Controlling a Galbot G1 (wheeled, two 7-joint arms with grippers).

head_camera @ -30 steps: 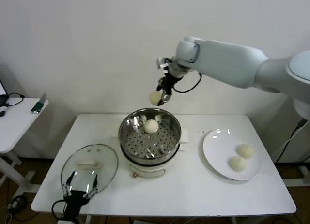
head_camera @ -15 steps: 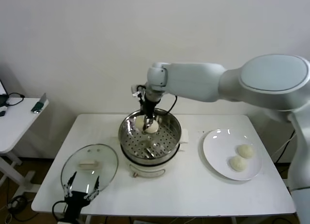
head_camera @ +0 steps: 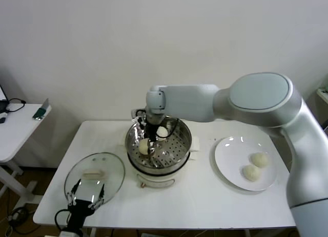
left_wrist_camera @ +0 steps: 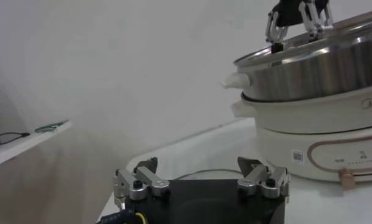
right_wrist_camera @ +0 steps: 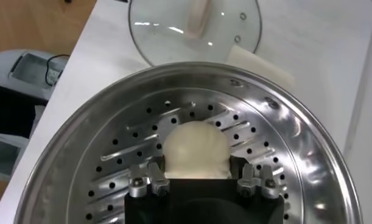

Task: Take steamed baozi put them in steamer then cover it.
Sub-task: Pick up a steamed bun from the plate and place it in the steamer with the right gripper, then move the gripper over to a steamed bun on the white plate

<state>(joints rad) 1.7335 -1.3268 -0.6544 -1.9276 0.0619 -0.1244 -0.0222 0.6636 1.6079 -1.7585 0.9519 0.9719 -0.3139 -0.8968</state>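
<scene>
The steamer (head_camera: 177,154) stands on its white pot base (head_camera: 159,179) mid-table. One steamed baozi (head_camera: 162,131) lies at its back. My right gripper (head_camera: 149,146) is down inside the basket, opening around a second baozi (head_camera: 144,145), low over the perforated bottom. In the right wrist view that baozi (right_wrist_camera: 195,146) sits between the fingers (right_wrist_camera: 150,178), inside the steamer's rim (right_wrist_camera: 298,143). Two more baozi (head_camera: 260,159) (head_camera: 251,172) lie on the white plate (head_camera: 228,155). My left gripper (head_camera: 84,195) is parked open at the table's front left; it shows open and empty in the left wrist view (left_wrist_camera: 201,173).
The glass lid (head_camera: 95,170) with a white handle lies flat on the table left of the steamer, just beyond the left gripper; it also shows in the right wrist view (right_wrist_camera: 167,30). A side table (head_camera: 15,124) with small items stands at far left.
My right gripper has come down from above the steamer's back rim into the basket with the baozi, moving to the front left. The left arm has not moved.
</scene>
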